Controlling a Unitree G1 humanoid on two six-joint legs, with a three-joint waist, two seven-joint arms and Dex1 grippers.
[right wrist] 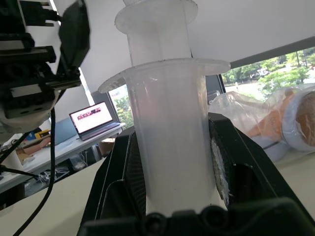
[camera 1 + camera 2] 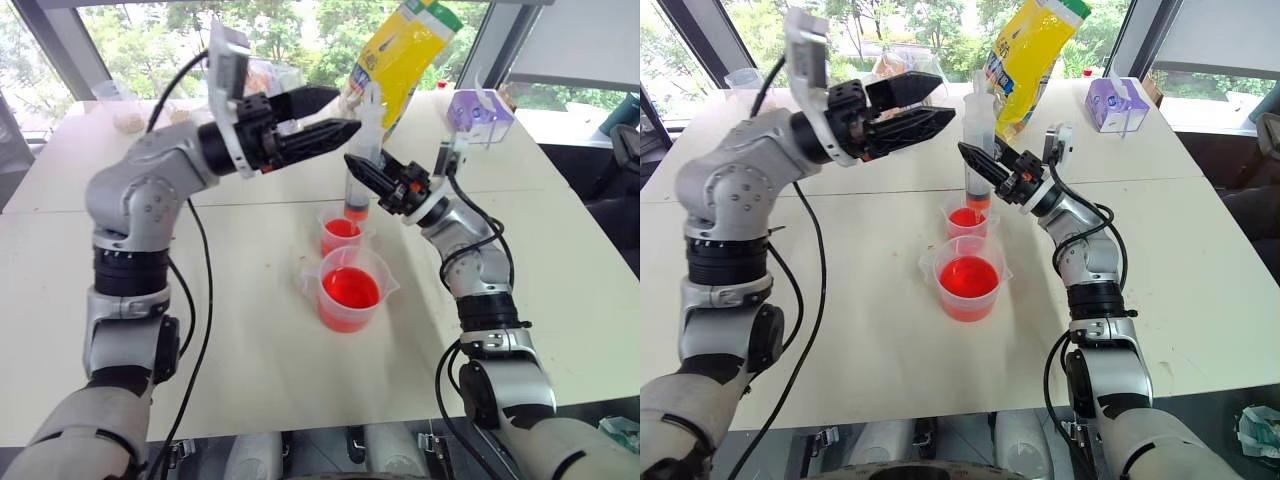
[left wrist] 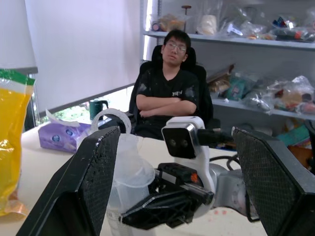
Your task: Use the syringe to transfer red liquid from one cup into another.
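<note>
While gripped upright, syringe [image 2: 978, 150] inside right hand [image 2: 988, 166].

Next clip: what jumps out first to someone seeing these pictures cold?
The bright red liquid in two clear cups mid-table: the big spouted cup nearer the robot, the small cup just behind it. Above the small cup, the right gripper holds the syringe upright, tip down. The left gripper hangs open beside the plunger, with a yellow bag behind.
</note>
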